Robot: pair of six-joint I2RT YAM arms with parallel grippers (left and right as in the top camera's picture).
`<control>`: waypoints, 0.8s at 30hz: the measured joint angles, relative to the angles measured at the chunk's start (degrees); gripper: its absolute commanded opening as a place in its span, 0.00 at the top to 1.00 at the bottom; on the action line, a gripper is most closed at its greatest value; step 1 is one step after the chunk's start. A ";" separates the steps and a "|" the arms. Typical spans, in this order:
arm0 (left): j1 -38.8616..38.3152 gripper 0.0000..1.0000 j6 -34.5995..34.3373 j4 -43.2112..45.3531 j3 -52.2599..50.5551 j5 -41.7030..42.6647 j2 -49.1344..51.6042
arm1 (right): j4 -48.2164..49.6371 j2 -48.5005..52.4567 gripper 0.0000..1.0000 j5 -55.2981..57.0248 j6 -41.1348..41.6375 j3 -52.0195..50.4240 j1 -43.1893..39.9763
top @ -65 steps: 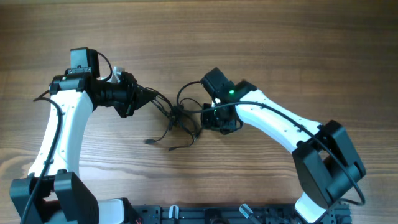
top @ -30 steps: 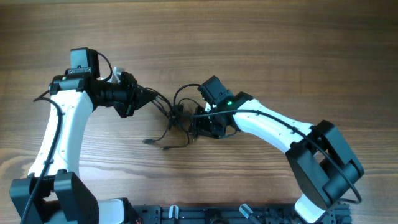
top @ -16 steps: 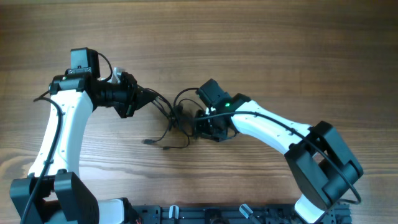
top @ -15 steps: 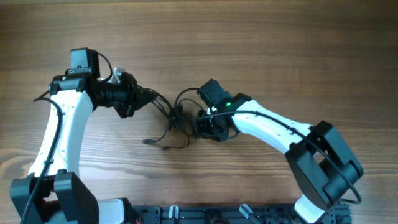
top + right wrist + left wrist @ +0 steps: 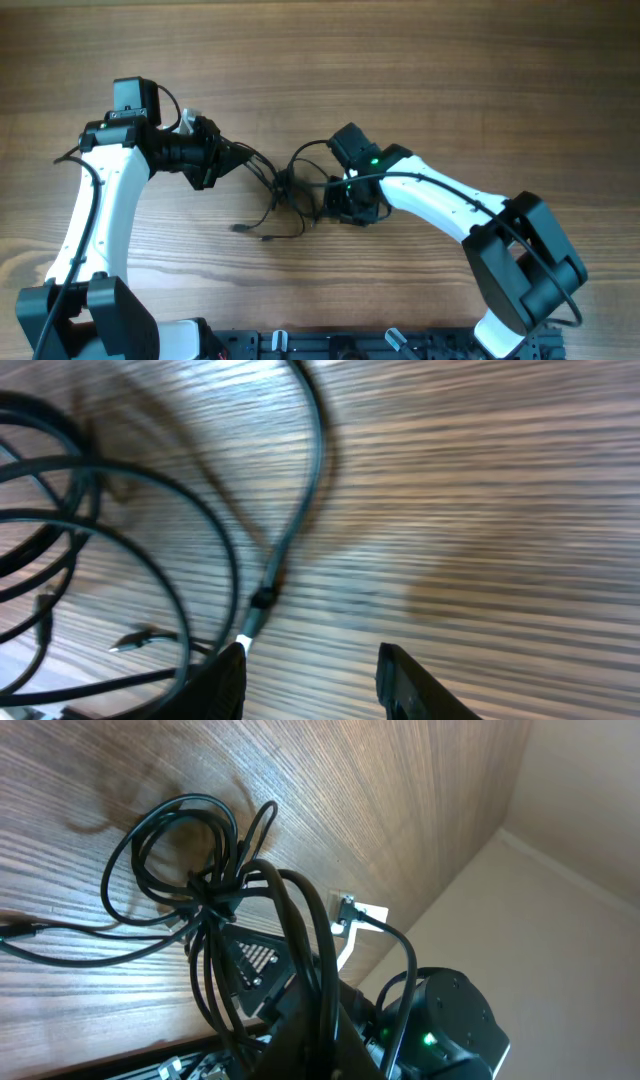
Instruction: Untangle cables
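Cables: overhead view; one knotted bundle lies about mid-bench, well clear of every edge, between the two arms; one loop arcs toward the far edge, and two loose ends trail on the wood toward the near edge; left gripper sits just left of the knot, with strands running into its tips; right gripper points down just right of the knot, and its jaws cannot be judged from above.

Left wrist view; the gripper is closed tight on several strands, which rise from its tips to the knot and fan out in loops over the wood; the right arm, green light lit, stands just behind the bundle.

Right wrist view; the jaws stand parted with only bare wood between the fingertips, nothing held; a cable's plug end lies just beside the left fingertip, whether touching cannot be told; further loops curve off to the left.
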 measured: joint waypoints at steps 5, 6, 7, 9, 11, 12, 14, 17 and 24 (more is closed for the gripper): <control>0.00 0.95 0.00 -0.13 0.00 1.33 0.00 | 1.66 0.00 0.56 -0.02 1.77 0.00 1.40; 0.00 0.95 0.00 -0.13 0.00 1.44 0.00 | 1.84 0.00 0.56 -0.02 1.97 0.00 1.40; 0.00 0.94 0.00 -0.13 0.00 1.53 0.00 | 2.03 0.00 0.56 -0.02 2.01 0.00 1.40; 0.00 0.95 0.00 -0.13 0.00 1.60 0.00 | 2.67 0.00 0.56 -0.02 2.43 0.00 1.40; 0.00 0.94 0.00 -0.13 0.00 1.75 0.00 | 3.34 0.00 0.56 -0.02 3.06 0.00 1.40; 0.00 0.95 0.00 -0.13 0.00 1.75 0.00 | 3.76 0.00 0.56 -0.02 3.32 0.00 1.40; 0.00 0.94 0.00 -0.13 0.00 1.75 0.00 | 5.01 0.00 0.56 0.00 3.54 0.00 1.40; 0.00 0.95 0.00 -0.15 0.00 1.77 0.00 | 5.99 0.00 0.57 -0.02 3.93 0.00 1.40; 0.00 0.94 0.00 -0.13 0.00 1.77 0.00 | 6.21 0.00 0.55 0.74 4.37 0.00 1.75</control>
